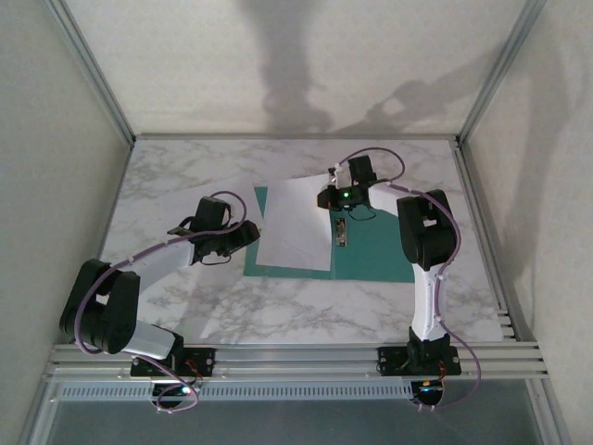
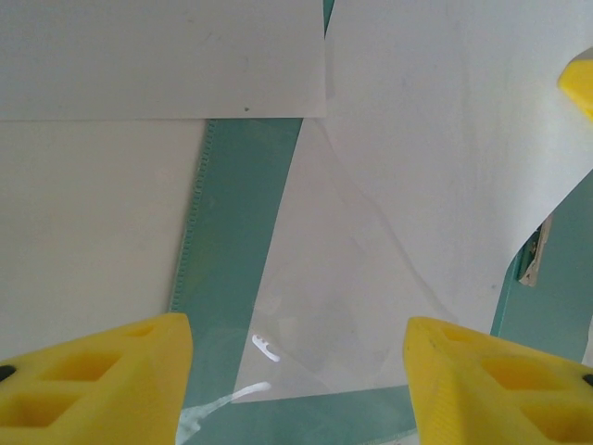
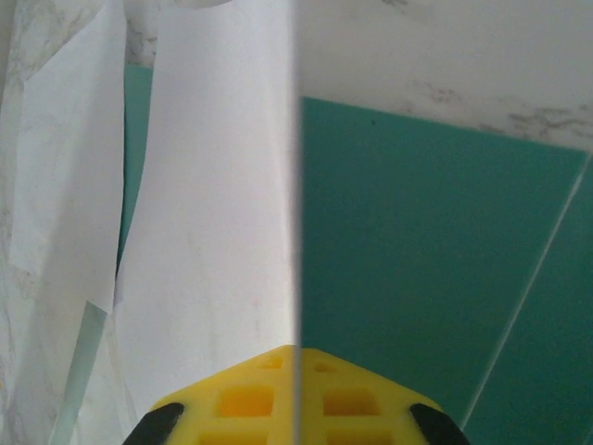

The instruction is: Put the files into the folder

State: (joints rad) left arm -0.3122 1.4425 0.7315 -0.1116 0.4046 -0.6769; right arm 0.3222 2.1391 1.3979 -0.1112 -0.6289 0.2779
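Note:
The teal folder (image 1: 380, 250) lies open and flat on the marble table. A white sheet of the files (image 1: 296, 227) rests on its left leaf, with the far right edge lifted. My right gripper (image 1: 332, 197) is shut on that lifted edge; in the right wrist view the sheet (image 3: 213, 185) runs edge-on out of the closed gripper (image 3: 296, 357) over the folder (image 3: 426, 241). My left gripper (image 1: 246, 236) is open and empty at the folder's left edge. Its yellow fingers (image 2: 102, 380) straddle the gripper's gap (image 2: 298, 371) above folder (image 2: 241, 213) and curling paper (image 2: 445, 139).
A small fastener strip (image 1: 342, 232) sits by the folder's fold. Another pale sheet (image 3: 65, 185) hangs at the left in the right wrist view. Metal frame posts and walls (image 1: 93, 74) enclose the table; a rail (image 1: 296, 357) runs along the near edge.

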